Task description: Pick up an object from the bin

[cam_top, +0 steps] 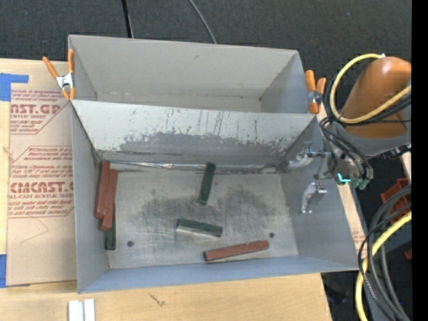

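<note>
Camera view: where is the gripper (309, 196) hanging?
— It is hanging over the sloped right wall (324, 236) of the bin (187, 79), off to the side of the floor (254, 206), and it is not standing over any of the pieces. Whether it is set wide or narrow I cannot tell; the wrist and cables are crowding it
— So which piece is it going for?
— Nothing is singled out yet. The red bar (235, 251) is lying flat near the front, with its right end pointing toward that wall, so I am judging it the nearest candidate. A green bar (198, 228) is lying just behind it, not touching it, and a second green bar (207, 183) is lying farther back, near the middle
— And the left side?
— A red pair (105, 194) is resting lengthwise along the foot of the left wall, with a dark bar (110, 238) at its front end. I am guessing the sloping walls are gathering loose pieces there. That is probably making them awkward to grasp, while the three in the open are leaving room on both sides
— Any writing?
— None of the bars is showing a label or brand that I can read
</note>
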{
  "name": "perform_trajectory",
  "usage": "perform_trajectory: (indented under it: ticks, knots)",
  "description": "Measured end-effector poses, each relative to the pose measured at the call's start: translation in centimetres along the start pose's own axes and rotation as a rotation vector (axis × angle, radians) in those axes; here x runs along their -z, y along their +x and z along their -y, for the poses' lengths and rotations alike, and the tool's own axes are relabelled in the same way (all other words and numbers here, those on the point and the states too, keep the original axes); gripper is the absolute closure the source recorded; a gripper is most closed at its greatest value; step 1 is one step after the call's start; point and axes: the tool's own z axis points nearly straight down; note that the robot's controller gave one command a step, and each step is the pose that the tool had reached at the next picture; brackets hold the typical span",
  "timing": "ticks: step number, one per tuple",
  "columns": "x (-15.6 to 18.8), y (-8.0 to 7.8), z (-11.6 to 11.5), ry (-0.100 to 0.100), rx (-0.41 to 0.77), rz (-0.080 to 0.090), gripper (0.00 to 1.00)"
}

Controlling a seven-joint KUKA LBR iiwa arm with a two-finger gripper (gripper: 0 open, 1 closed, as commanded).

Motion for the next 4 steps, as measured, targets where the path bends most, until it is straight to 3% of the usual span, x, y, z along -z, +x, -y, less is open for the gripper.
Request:
perform_trajectory:
  ticks: [1,2,3,4]
  knots:
    - [0.4,-0.2,0.0,0.001,0.001,0.007,0.00]
    - [-4.0,2.1,-1.5,0.002,0.086,0.011,0.00]
    - [-8.5,4.8,-3.6,0.000,0.043,0.007,0.00]
    - [-9.4,4.3,-9.2,0.004,0.109,0.027,1.00]
